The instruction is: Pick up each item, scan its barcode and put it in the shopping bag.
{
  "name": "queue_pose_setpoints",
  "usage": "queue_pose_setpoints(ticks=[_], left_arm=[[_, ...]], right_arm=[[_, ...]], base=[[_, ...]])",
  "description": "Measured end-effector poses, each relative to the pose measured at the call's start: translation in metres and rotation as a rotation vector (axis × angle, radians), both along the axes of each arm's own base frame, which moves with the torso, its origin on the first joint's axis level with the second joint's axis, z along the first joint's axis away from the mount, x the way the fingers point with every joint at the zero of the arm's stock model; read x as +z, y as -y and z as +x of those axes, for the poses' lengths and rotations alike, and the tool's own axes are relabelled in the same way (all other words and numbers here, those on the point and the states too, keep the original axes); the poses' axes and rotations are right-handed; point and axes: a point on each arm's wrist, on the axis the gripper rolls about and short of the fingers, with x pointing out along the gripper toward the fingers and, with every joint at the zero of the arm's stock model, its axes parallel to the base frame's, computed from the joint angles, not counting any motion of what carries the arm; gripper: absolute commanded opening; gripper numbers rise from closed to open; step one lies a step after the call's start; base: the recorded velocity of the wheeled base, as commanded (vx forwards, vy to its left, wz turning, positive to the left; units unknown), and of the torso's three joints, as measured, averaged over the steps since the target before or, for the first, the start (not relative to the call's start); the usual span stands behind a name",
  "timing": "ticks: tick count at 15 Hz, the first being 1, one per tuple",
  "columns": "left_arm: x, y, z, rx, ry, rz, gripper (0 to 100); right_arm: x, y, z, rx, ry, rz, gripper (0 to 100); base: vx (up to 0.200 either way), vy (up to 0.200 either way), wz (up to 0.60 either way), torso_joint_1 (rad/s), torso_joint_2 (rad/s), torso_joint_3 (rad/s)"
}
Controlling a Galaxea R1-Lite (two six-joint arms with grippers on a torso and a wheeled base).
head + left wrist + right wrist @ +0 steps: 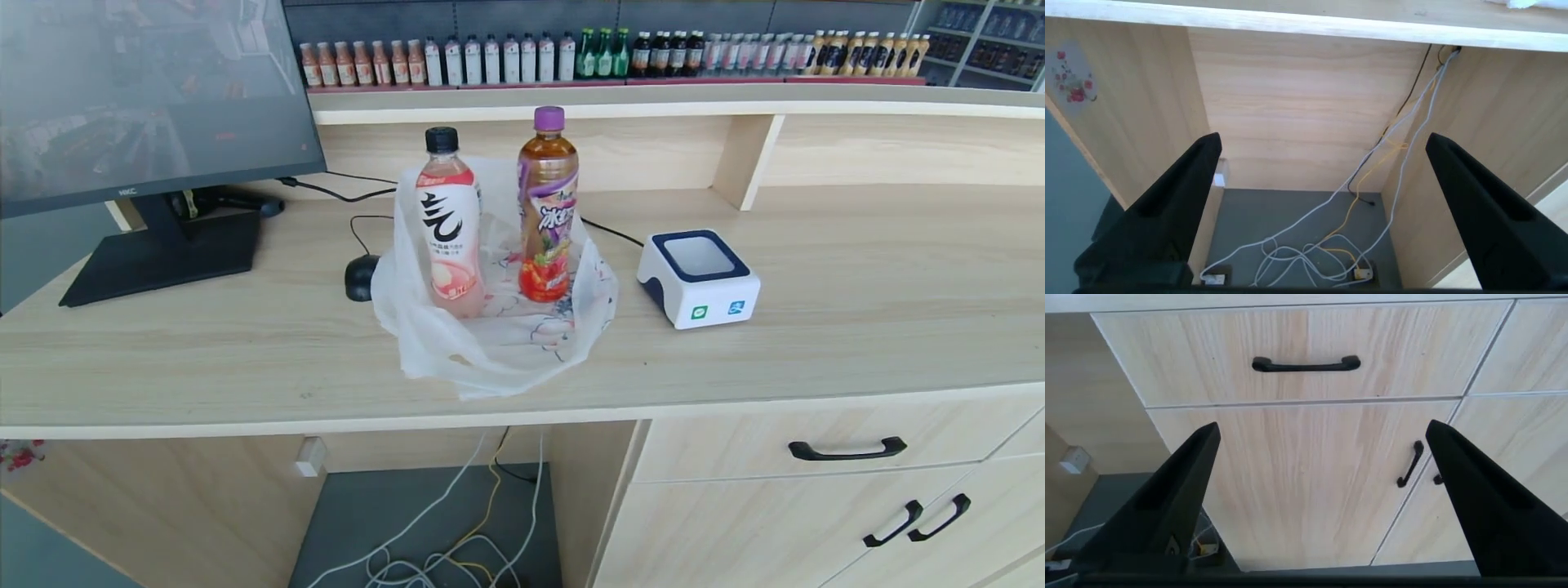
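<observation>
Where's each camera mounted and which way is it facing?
Head view: on the head, looking down at the counter, shopping bag and scanner.
Left wrist view: under counter height, facing the bay of cables, between the open left pincer.
Right wrist view: facing the drawer handle and cupboard doors, open right pincer framing.
Shared: head view also shows the cables and drawer handle.

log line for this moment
left gripper open facing cable nook | right gripper open facing wooden drawers | pink plastic bottle and brown plastic bottle upright in white plastic bag | white box scanner beside bag
</observation>
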Motion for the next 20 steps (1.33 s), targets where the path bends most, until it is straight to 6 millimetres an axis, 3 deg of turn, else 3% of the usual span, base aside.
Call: queue_pose_setpoints(ticks=[14, 20], left_arm=[[0.0, 0.0, 0.0, 0.001, 0.0, -0.008, 100], [0.0, -0.0001, 0.0, -0.001, 0.0, -0.004, 100]], right_arm=[[0.0, 0.0, 0.0, 0.0, -0.001, -0.003, 100], [0.0, 0.0, 0.0, 0.0, 0.0, 0.003, 100]], base=[[0.0, -0.2, 0.0, 0.002, 0.0, 0.002], [0.0, 0.0, 0.0, 0.0, 0.0, 0.0]])
